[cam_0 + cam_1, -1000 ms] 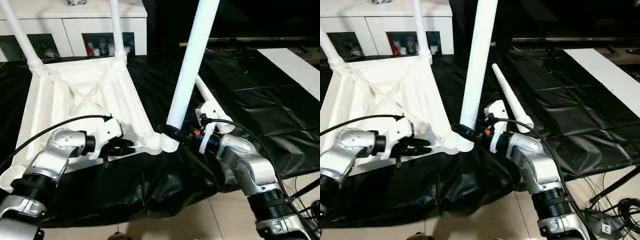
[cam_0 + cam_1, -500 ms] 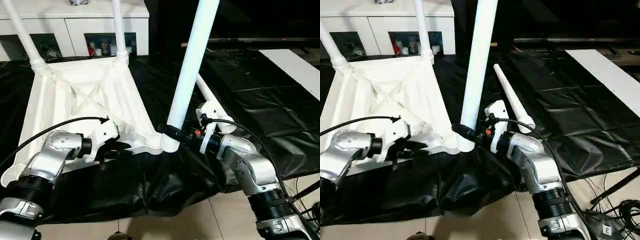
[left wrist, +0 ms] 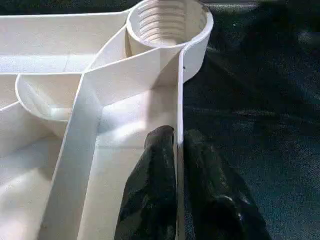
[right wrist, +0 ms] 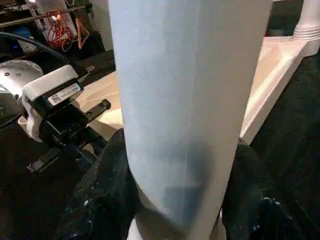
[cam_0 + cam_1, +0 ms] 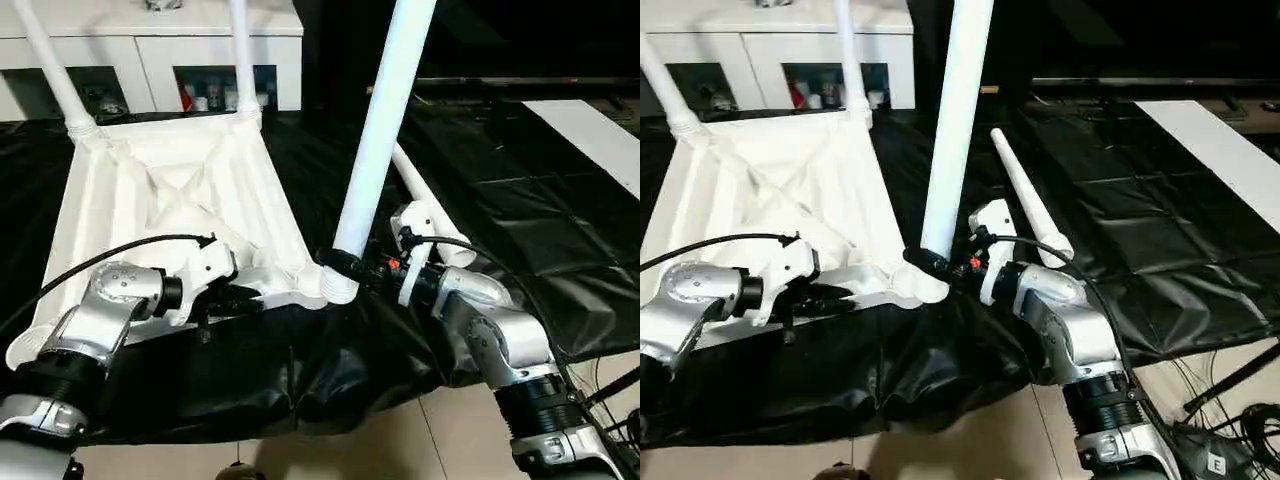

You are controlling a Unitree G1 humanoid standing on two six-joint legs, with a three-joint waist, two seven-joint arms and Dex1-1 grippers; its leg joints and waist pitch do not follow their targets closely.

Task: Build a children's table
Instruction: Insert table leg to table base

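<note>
Children's table (image 5: 170, 190): smooth white plastic. Black sheet (image 5: 520, 220): glossy, wrinkled. Forearms (image 5: 500, 335): silver metal.

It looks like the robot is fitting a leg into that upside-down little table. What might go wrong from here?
The right tool holds the tall leg low, near the corner socket, so the long top could sway and cross the thread. The left tool pinches only the thin side wall of the tabletop; it might slip if the top twists. That corner rests on the black-sheeted table, and pressing down could shift it.
</note>
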